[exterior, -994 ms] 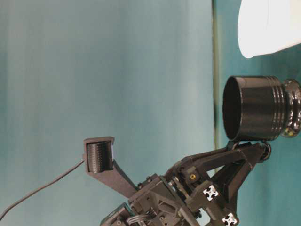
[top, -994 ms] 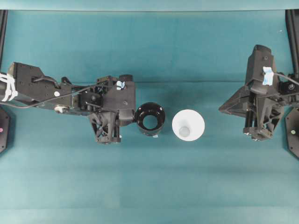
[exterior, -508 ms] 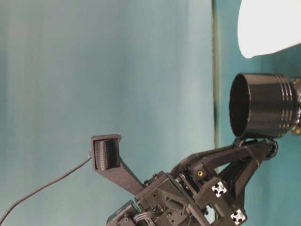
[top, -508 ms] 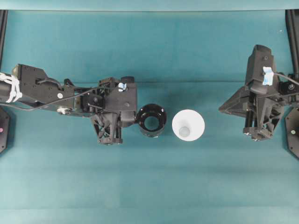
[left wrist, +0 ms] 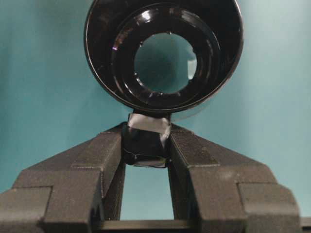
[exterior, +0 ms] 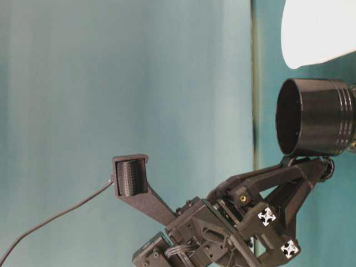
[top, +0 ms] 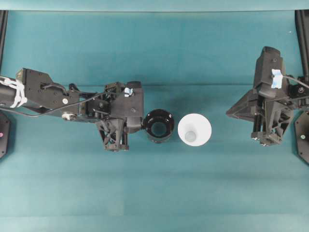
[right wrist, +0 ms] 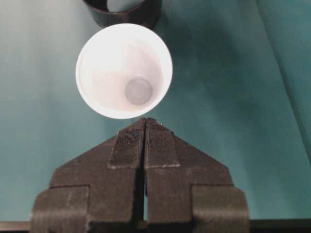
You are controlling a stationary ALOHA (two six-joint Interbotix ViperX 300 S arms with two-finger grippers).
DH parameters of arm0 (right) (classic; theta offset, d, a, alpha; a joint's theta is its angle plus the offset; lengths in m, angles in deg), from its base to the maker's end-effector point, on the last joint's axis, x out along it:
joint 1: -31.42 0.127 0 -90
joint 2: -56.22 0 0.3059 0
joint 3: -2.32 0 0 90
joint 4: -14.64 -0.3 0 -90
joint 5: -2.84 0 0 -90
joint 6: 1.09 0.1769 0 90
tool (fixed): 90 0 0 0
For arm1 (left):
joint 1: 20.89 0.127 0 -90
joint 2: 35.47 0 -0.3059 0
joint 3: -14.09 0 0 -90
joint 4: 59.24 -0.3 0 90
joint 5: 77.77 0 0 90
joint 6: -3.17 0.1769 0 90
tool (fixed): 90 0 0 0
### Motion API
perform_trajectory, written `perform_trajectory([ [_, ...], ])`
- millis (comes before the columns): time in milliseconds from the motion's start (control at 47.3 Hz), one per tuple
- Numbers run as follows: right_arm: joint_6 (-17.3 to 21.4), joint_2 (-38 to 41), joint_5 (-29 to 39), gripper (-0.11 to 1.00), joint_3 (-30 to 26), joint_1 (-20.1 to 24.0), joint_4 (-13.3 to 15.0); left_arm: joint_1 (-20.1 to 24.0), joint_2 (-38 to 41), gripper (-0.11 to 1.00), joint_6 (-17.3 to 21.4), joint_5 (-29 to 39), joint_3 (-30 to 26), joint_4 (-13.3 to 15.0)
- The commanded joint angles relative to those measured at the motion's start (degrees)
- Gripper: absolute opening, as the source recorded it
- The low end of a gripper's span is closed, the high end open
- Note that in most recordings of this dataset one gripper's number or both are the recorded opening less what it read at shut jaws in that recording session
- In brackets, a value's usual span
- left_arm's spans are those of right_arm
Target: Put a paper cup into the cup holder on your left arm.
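The white paper cup (top: 194,129) stands upright on the teal table, mouth up, also visible in the right wrist view (right wrist: 124,70) and at the top of the table-level view (exterior: 317,28). Just to its left is the glossy black cup holder (top: 159,114), seen side-on from table level (exterior: 322,117). My left gripper (top: 143,124) is shut on the holder's taped side handle (left wrist: 146,145), the holder's open ring (left wrist: 104,58) just beyond the fingers. Far right, my right gripper (top: 263,140) is shut and empty (right wrist: 145,121), apart from the cup.
The left arm (top: 43,94) reaches in from the left edge with white cable ties and a trailing cable. Black frame posts (top: 301,29) stand at the far corners. Teal table surface lies all around the two cups.
My left arm has carried the cup holder slightly to the right, closer to the paper cup. The paper cup and the right arm have not moved.
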Motion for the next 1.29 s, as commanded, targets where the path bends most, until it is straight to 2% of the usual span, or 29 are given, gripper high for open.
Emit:
perform_trajectory([
  [0,0.4,-0.1,-0.3,-0.02,-1.0,-0.1,0.0,-0.2,-0.1,0.30,0.1,-0.5,-0.9,-0.1],
  [1269,0.5,-0.2,-0.3,-0.02,-1.0,-0.1,0.1,0.1,2.2,0.30,0.1,-1.6,-0.7,-0.1],
])
